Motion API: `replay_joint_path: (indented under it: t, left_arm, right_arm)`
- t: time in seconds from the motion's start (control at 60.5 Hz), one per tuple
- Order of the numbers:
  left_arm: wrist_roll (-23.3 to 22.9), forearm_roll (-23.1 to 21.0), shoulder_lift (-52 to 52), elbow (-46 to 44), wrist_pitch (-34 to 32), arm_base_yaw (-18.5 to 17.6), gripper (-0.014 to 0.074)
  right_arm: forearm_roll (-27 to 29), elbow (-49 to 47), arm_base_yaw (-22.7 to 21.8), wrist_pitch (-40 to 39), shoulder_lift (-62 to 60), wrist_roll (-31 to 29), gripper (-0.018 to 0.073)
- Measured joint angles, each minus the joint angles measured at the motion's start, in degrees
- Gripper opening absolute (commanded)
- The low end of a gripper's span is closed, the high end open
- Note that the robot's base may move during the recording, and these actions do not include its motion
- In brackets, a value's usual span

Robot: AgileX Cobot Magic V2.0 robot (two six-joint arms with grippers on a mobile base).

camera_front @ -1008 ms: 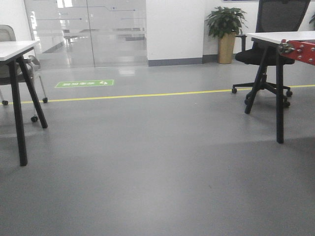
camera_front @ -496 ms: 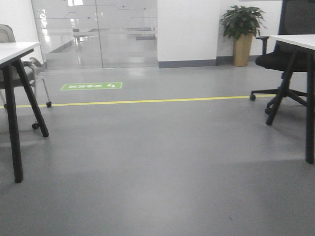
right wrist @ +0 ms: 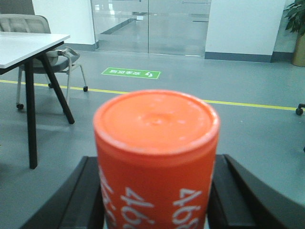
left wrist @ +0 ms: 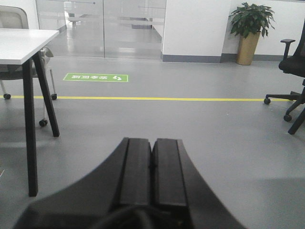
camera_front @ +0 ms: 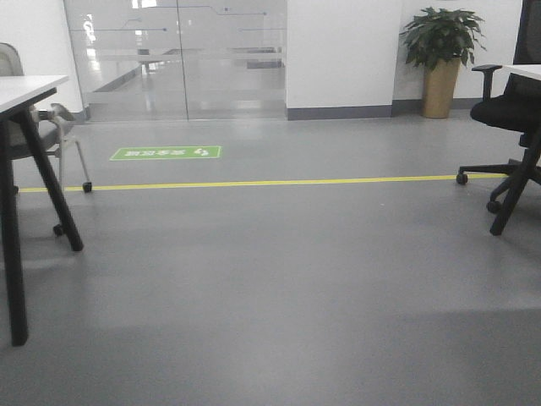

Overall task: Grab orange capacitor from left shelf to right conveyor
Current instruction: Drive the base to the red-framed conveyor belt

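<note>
The orange capacitor (right wrist: pixel 156 157) bears white digits; the grey floor (camera_front: pixel 279 304) carries a yellow line (camera_front: pixel 279 181) and green sign (camera_front: pixel 166 152).

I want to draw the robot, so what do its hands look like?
Both are plain black. The left hand has two long, flat, boxy fingers that grow out of a smooth, curved black base. Only the sloping black side pieces of the right hand show. No cables, stickers or writing can be seen on either one.

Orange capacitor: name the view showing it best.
Right wrist view: the orange capacitor sits close up in the right claw, flat top and white digits clear. Front and left wrist views show none of it.
</note>
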Motion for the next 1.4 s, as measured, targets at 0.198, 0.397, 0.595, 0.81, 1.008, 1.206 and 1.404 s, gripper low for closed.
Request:
replay_joint_path:
  t: [0.198, 0.397, 0.595, 0.81, 1.008, 1.206, 1.404]
  left_arm:
    - [0.0, 0.0, 0.0, 0.0, 0.0, 0.0, -0.0127]
    - [0.0, 0.0, 0.0, 0.0, 0.0, 0.0, -0.0127]
    - [0.0, 0.0, 0.0, 0.0, 0.0, 0.0, -0.0127]
    - [0.0, 0.0, 0.0, 0.0, 0.0, 0.0, -0.0127]
    - [0.0, 0.0, 0.0, 0.0, 0.0, 0.0, -0.0127]
    - [0.0, 0.0, 0.0, 0.0, 0.0, 0.0, -0.0127]
    - [0.0, 0.0, 0.0, 0.0, 0.0, 0.0, -0.0127]
  right_arm:
    - [0.0, 0.0, 0.0, 0.0, 0.0, 0.0, 0.0055]
    - [0.0, 0.0, 0.0, 0.0, 0.0, 0.0, 0.0055]
    - [0.0, 0.0, 0.0, 0.0, 0.0, 0.0, 0.0055]
    - [0.0, 0.0, 0.0, 0.0, 0.0, 0.0, 0.0055]
    - [0.0, 0.0, 0.0, 0.0, 0.0, 0.0, 0.0055]
    - [0.0, 0.0, 0.0, 0.0, 0.0, 0.0, 0.0055]
    - [0.0, 0.0, 0.0, 0.0, 0.0, 0.0, 0.0055]
